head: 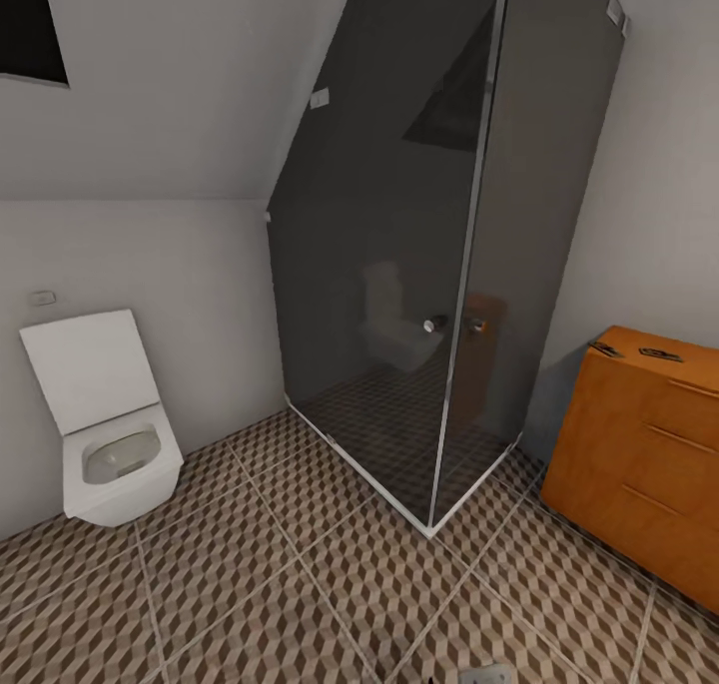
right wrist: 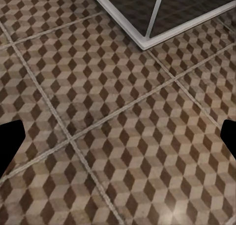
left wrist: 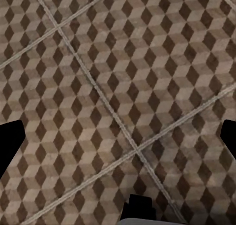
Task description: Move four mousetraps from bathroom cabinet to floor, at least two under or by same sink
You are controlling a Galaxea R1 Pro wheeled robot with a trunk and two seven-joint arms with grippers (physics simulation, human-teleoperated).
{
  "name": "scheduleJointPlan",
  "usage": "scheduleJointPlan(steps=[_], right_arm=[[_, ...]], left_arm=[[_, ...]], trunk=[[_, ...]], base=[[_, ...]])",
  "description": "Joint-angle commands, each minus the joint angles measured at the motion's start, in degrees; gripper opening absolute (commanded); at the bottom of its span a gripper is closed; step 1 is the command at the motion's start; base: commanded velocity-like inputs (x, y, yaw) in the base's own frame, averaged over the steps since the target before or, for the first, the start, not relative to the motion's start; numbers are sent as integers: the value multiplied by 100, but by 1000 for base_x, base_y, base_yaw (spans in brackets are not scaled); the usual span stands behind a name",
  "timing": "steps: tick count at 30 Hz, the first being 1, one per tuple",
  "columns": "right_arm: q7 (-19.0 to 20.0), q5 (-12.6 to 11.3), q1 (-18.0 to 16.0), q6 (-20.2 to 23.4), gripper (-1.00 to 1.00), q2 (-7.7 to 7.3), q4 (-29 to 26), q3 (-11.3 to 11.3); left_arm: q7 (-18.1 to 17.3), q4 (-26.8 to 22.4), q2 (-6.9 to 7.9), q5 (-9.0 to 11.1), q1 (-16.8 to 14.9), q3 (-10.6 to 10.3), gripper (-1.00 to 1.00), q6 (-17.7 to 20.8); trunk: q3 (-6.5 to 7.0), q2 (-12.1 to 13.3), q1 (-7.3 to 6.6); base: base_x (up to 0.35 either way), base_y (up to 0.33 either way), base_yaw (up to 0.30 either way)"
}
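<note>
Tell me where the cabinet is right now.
In the head view, the cabinet stands at the right edge, against the wall beside the glass shower.

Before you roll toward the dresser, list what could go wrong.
1. The glass shower enclosure juts out, its corner beside the cabinet; swinging right could clip it.
2. The mousetraps lie small and flat on the cabinet top near its edge; a clumsy reach might knock them off.
3. No sink is in sight, so placement means another carry.

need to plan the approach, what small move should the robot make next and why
Probably turn and roll right toward the cabinet: it sits at the head view's right edge, with two mousetraps on top. Both wrist views show the bathroom floor, with nothing between the fingers.
</note>
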Motion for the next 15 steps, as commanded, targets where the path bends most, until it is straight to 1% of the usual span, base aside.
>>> scheduleJointPlan(steps=[1, 15], right_arm=[[-55, 60, -4, 1, 100, 1, 5, 21], [-59, 60, -4, 1, 100, 12, 4, 25]], left_arm=[[10, 0, -1, 6, -3, 3, 100, -19], [10, -1, 14, 2, -3, 2, 100, -19]], trunk=[[-6, -3, 0], [-6, -3, 0]], base=[[0, 0, 0], [0, 0, 0]])
